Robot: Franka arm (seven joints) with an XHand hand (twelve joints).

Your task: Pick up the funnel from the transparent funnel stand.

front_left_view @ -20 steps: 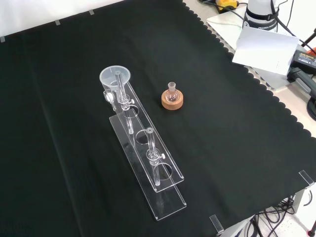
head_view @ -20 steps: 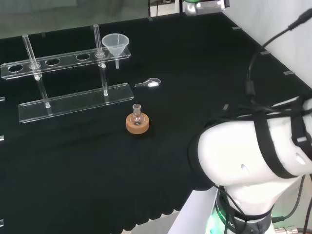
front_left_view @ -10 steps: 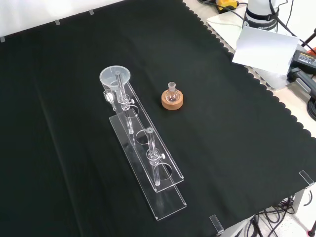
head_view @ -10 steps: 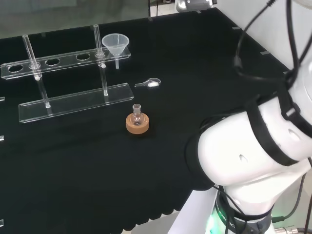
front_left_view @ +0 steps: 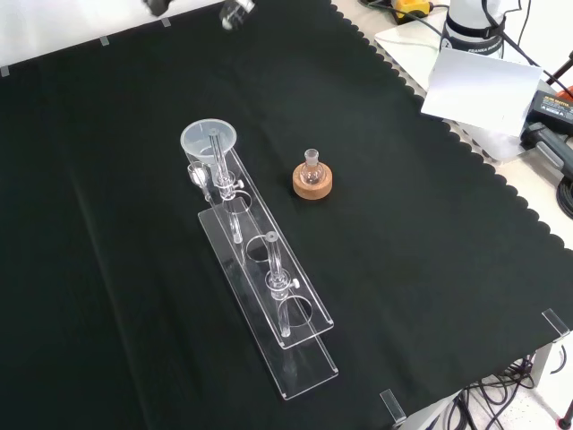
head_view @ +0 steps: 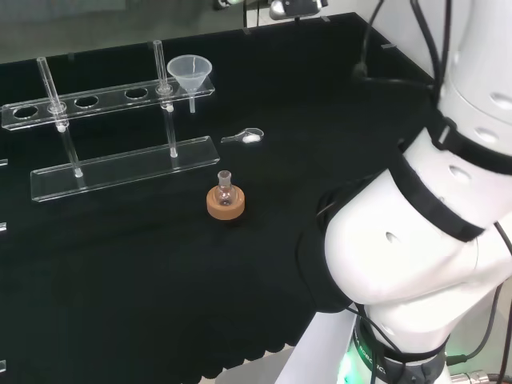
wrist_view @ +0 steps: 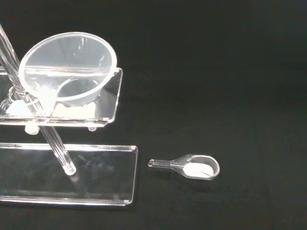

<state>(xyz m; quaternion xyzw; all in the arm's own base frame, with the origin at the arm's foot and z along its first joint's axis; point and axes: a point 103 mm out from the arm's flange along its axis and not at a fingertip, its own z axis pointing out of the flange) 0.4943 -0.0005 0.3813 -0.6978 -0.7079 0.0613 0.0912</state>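
A clear funnel sits in the end hole of the transparent funnel stand, at the right end of its upper shelf in the head view. In the front view the funnel is at the far end of the stand. The wrist view looks down on the funnel and the stand's base plate from close by. A blurred part of the hand shows at the front view's top edge, well beyond the funnel and apart from it. Its pose is hidden.
A small flask on a cork ring stands in front of the stand in the head view and to its right in the front view. A clear scoop with white powder lies on the cloth near the funnel end.
The arm's white links have swung upward and left in the head view. A part of the hand has come in at the top edge of the front view. The ware has not moved.
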